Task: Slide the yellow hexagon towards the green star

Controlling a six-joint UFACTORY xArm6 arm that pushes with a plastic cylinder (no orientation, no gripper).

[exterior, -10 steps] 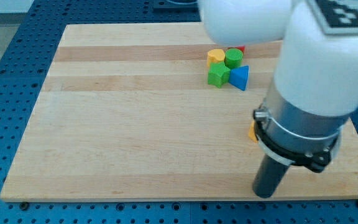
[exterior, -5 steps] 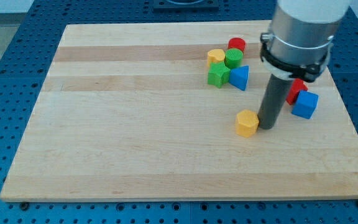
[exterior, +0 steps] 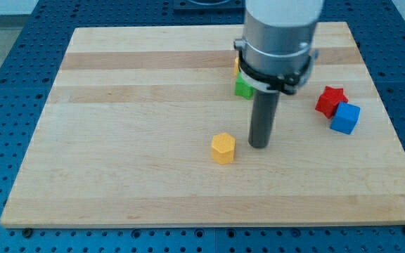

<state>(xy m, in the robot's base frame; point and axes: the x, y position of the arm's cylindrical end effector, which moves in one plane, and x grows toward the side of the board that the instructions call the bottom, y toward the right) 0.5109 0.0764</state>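
Observation:
The yellow hexagon (exterior: 223, 148) lies on the wooden board (exterior: 118, 140) a little below its middle. My tip (exterior: 259, 145) rests on the board just to the hexagon's right, with a small gap between them. The green star (exterior: 242, 87) is above the tip near the view's top; only its left edge shows beside the arm's collar. A sliver of a yellow block (exterior: 236, 65) shows above it. The rest of that cluster is hidden behind the arm.
A red star (exterior: 329, 100) and a blue cube (exterior: 345, 118) touch each other at the board's right side. The arm's grey and white body (exterior: 278, 35) covers the board's upper middle.
My tip has swept from the board's lower right up and then to the left. The yellow hexagon has slid left and slightly down, ahead of the tip.

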